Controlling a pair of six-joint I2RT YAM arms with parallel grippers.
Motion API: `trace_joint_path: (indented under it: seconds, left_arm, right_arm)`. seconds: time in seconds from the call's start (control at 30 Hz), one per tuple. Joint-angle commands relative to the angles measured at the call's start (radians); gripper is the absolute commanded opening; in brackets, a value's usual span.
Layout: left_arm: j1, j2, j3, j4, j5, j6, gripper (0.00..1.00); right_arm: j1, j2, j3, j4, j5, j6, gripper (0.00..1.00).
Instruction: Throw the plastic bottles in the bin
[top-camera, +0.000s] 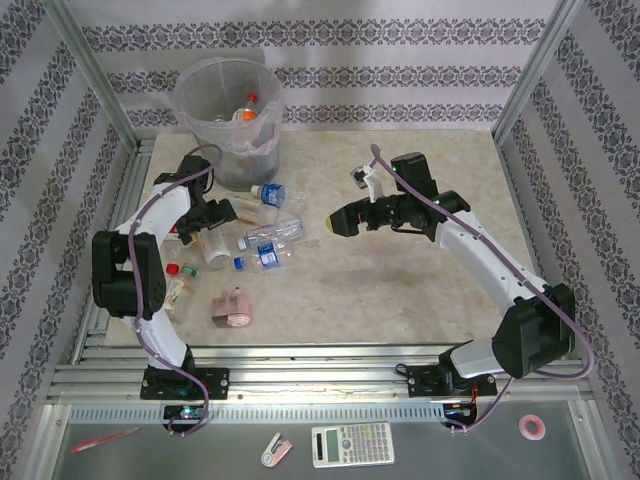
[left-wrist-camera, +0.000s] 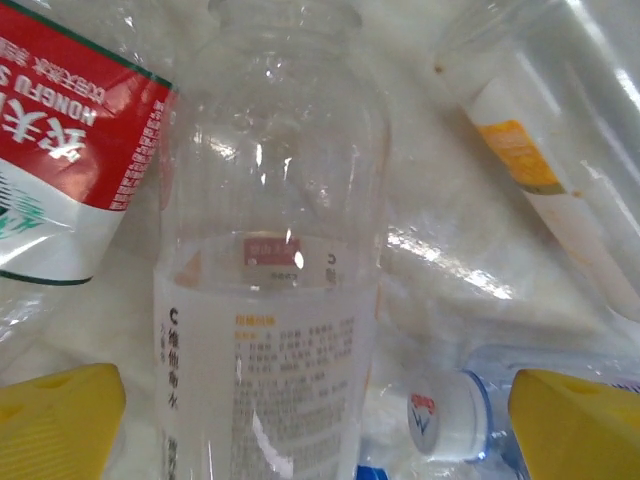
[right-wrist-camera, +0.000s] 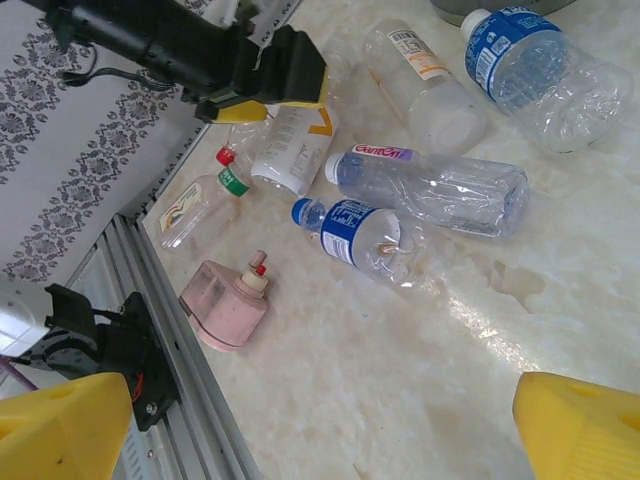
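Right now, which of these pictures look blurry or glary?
Left wrist view: the clear bottle sits so close it looks soft, with white glints on the plastic. Right wrist view: sharp, light reflecting off the table. Top view: evenly lit.

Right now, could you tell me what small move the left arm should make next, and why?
Probably lower the left gripper a little and close it on the clear white-labelled bottle: its jaws are open, the bottle lies between the yellow fingertips, and nothing is held yet for the bin.
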Motion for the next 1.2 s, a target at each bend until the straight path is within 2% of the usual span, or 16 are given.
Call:
trace_joint_path:
  seconds: [0.0,0.33,0.6,0.9,1.17]
  left_arm:
    - [0.012,0.032,0.023,0.033,0.016,0.0,0.97]
    - [0.011,0.12,0.056,0.02,0.008,-0.001,0.91]
    - [0.011,0.157,0.058,0.024,0.015,0.011,0.83]
    - [0.011,0.144,0.022,0.05,0.047,0.023,0.61]
    - [0.012,0.063,-0.029,0.082,0.07,0.054,0.5]
  right_arm:
    - [0.013,-0.029,-0.014,0.009,-0.041,-0.017,0.98]
    - [0.015,-0.006,0.001,0.01,-0.054,-0.013,0.98]
    - [0.014,0.013,0.005,0.008,-0.062,-0.012,0.98]
    - [0.014,0.023,0.015,-0.002,-0.059,-0.021,0.98]
    - [0.014,0.029,0.024,0.001,-0.054,-0.018,0.98]
